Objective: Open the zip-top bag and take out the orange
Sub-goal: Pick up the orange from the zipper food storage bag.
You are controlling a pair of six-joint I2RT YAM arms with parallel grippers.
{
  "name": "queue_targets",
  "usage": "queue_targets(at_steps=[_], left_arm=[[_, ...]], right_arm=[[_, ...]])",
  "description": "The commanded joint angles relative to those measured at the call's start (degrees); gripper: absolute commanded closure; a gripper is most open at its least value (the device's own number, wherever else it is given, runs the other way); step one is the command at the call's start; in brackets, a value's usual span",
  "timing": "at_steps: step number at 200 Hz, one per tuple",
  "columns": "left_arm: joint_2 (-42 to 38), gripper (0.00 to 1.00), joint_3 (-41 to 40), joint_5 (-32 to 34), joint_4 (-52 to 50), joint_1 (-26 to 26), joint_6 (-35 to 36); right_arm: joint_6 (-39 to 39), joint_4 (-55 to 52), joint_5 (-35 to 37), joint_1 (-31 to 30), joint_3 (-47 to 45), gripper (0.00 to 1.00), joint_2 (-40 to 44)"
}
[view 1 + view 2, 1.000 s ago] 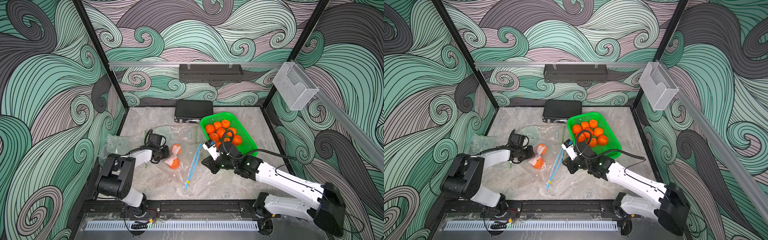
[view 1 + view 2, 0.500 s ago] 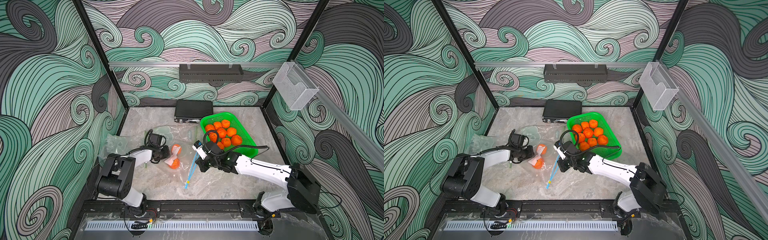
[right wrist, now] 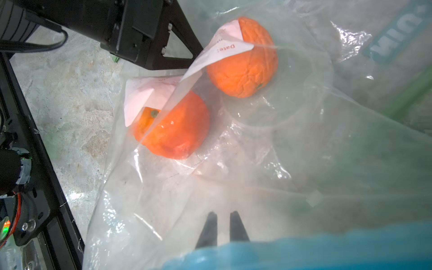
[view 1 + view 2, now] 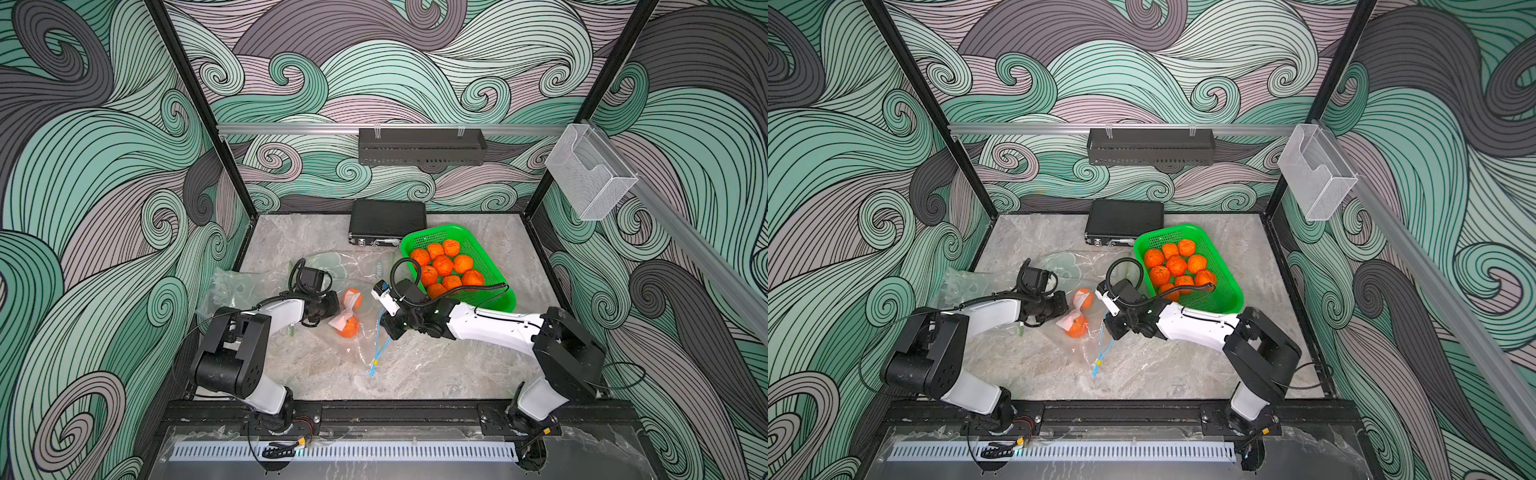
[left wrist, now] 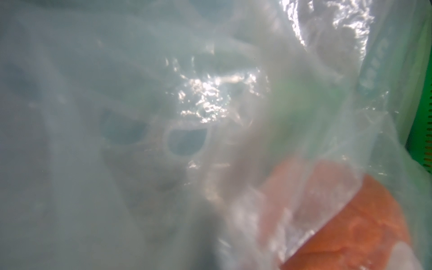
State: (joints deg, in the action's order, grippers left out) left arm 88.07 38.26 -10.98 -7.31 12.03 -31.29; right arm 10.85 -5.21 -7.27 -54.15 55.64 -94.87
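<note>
Overhead, in both top views, the zip-top bag (image 4: pixel 362 347) lies crumpled mid-tabletop (image 4: pixel 436 370) with two oranges (image 4: pixel 348 328) inside. It is just beside the green basket (image 4: pixel 505 301) of loose fruit (image 4: pixel 442 264). The left pincer (image 4: pixel 334 305) is closed at the bag's white label (image 4: pixel 345 318), seemingly nipping the plastic. The right pincer (image 4: pixel 384 328) sits at the blue zip strip (image 4: pixel 379 349), its tips hidden from above.

The left wrist view gives only the zip-top bag (image 5: pixel 140 117) draped and blurred over the lens. One of the oranges (image 5: pixel 339 222) shows behind it, with a sliver of green basket (image 5: pixel 420 128).

The right wrist view alone shows the right pincer's tips (image 3: pixel 211 225). They stand a thin slit apart behind the plastic, and whether they pinch it I cannot tell. Both oranges (image 3: pixel 177 126) lie under the white label (image 3: pixel 149 98), with the left pincer (image 3: pixel 187 55) beside them.
</note>
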Motion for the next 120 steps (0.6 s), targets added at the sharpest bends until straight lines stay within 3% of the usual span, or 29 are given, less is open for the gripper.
queue_targets(at_steps=[1,120], left_arm=[[2.06,1.00,0.27,0.80,-4.23,0.04,0.53],[1.98,1.00,0.28,0.88,-4.30,0.10,0.53]], right_arm=[[-2.93,3.28,-1.68,-0.08,1.15,0.83,-1.53],[-11.25,12.70,-10.01,1.10,2.90,0.57,-8.70]])
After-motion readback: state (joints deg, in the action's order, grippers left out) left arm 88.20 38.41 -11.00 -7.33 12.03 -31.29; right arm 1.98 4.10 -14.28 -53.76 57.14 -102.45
